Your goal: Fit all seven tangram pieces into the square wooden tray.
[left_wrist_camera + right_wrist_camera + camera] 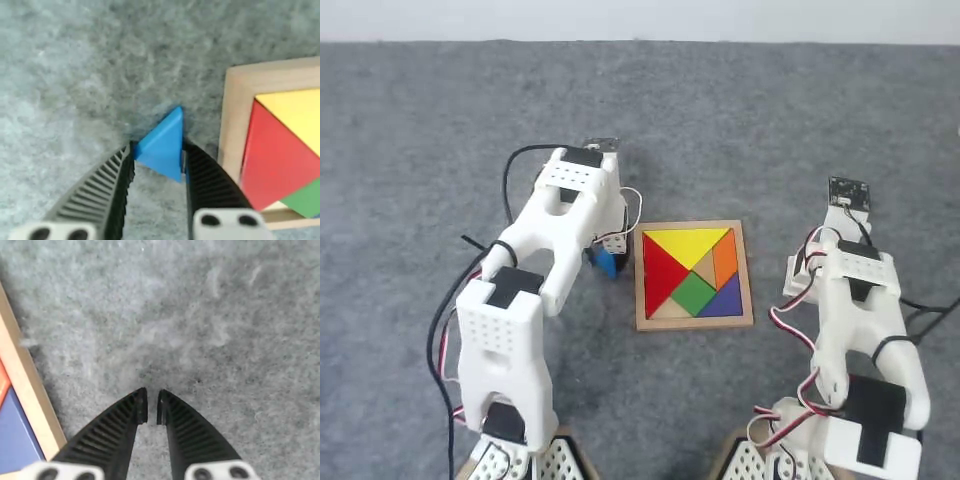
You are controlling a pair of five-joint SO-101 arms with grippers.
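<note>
The square wooden tray (pixel 693 322) lies between the two arms, holding yellow, red, orange, green, purple and tan pieces. A bare triangular gap shows at its near left corner. My left gripper (pixel 158 157) is shut on a blue triangle (pixel 163 145), just left of the tray's left rim (pixel 235 125); in the high view the blue triangle (pixel 605 262) peeks out beside the arm. My right gripper (pixel 148 406) is shut with nothing in it, over the grey carpet just right of the tray's edge (pixel 27 390).
Grey carpet covers the whole table. Cables trail from both arm bases at the near edge. Open carpet lies beyond the tray and to both sides.
</note>
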